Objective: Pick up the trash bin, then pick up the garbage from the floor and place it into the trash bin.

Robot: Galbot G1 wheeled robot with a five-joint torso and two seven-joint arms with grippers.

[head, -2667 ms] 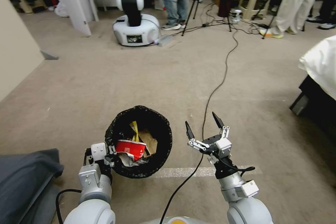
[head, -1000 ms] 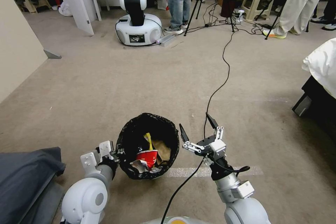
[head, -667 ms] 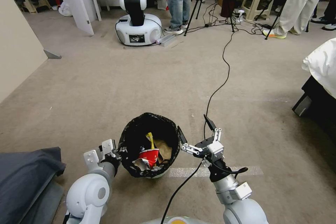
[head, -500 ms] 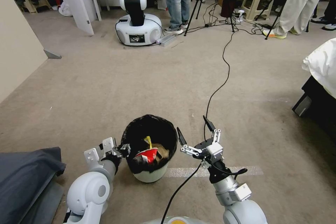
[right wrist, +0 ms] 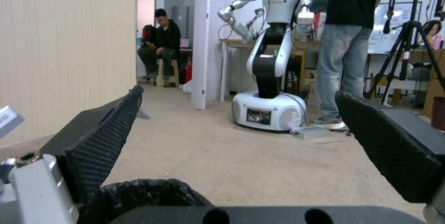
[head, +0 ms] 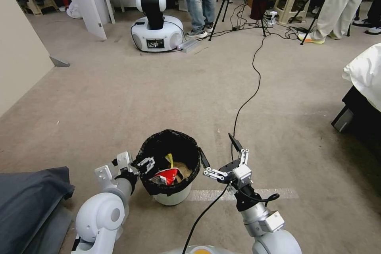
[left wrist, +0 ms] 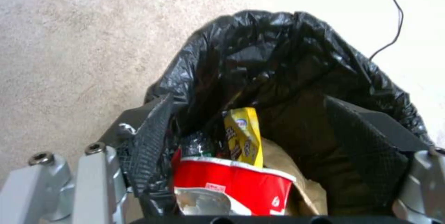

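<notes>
Several pieces of garbage point(head: 170, 174) already lie in the bin point(head: 171, 194), which stands upright on the floor just ahead of you; no more litter shows on the carpet. Your left gripper point(head: 143, 163) sits at its left rim, jaws apart, one finger point(left wrist: 148, 140) outside the liner. Your right gripper point(head: 219, 154) hovers spread and empty just right of it. Your left wrist view alone shows the red carton point(left wrist: 232, 191) and yellow wrapper point(left wrist: 243, 137) close up.

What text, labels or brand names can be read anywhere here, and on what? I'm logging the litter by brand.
None can be read.
Yellow wrapper in the trash bin: a small logo and dark print, too blurred.
Red carton: a small white label and a white mark, too blurred.
Other robot's base: a dark panel, too small.
Whiteboard: faint marks, unreadable.
</notes>
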